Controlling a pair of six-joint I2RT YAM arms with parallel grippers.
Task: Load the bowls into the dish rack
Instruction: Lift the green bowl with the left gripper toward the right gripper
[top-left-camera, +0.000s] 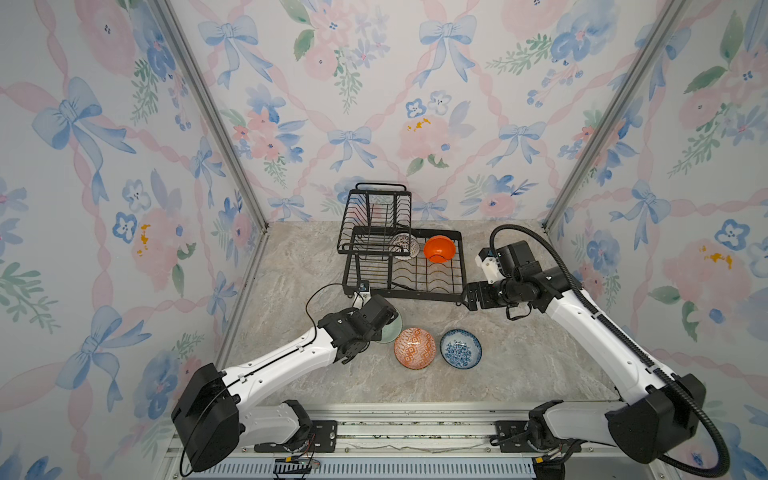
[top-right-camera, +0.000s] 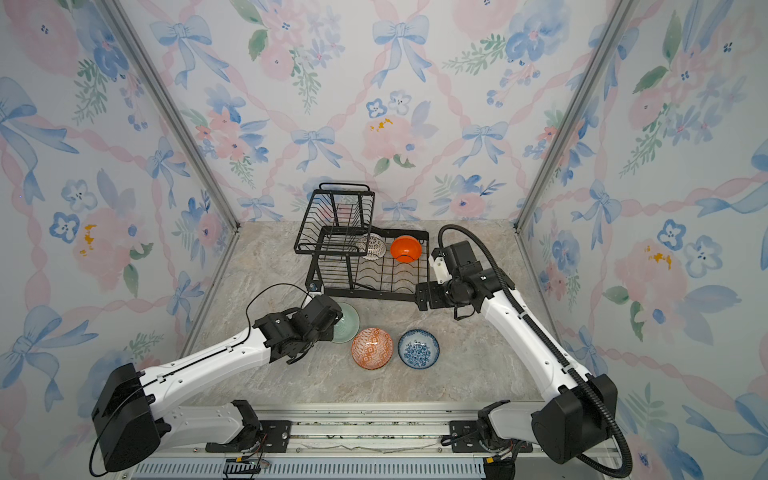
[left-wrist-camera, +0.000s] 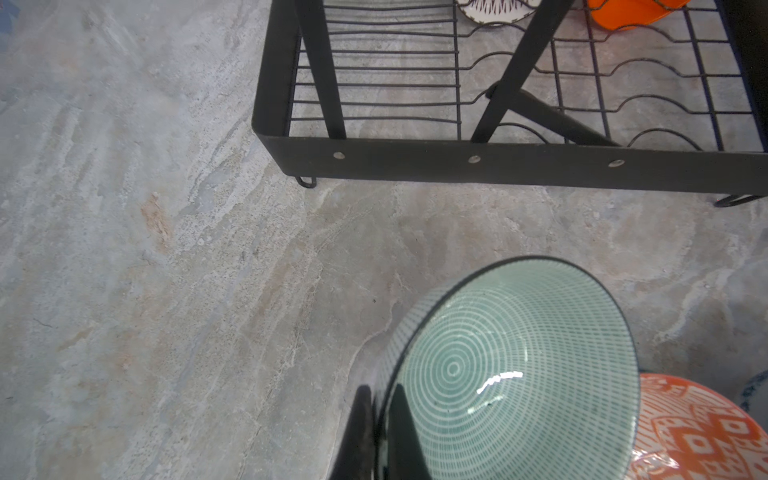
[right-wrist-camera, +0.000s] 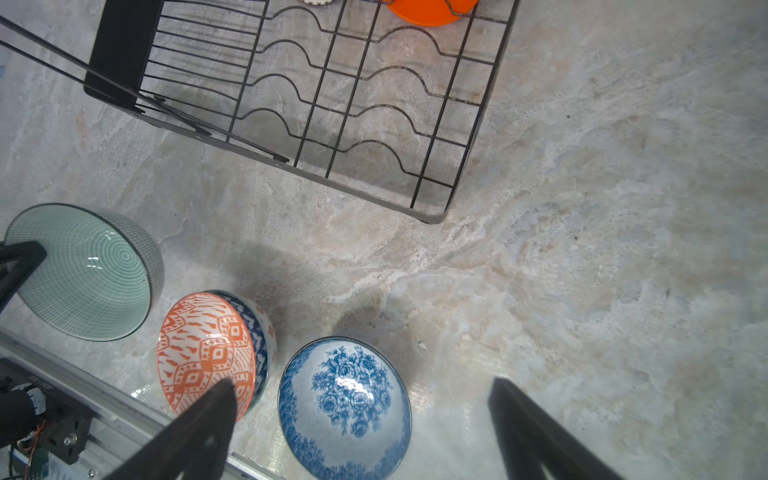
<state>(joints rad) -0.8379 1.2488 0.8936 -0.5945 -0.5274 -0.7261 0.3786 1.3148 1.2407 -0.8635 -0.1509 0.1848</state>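
Now, left jaws pinching green bowl (left-wrist-camera: 511, 374), maybe airborne, right jaws wide.

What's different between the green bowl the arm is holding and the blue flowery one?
The green bowl bears fine white rings; the blue floral bowl bears blue flowers on white. The green bowl is tilted, its rim pinched between the left arm's fingers; the blue floral bowl sits mouth-up on the table, untouched. Both are round, glossy and outside the dish rack.
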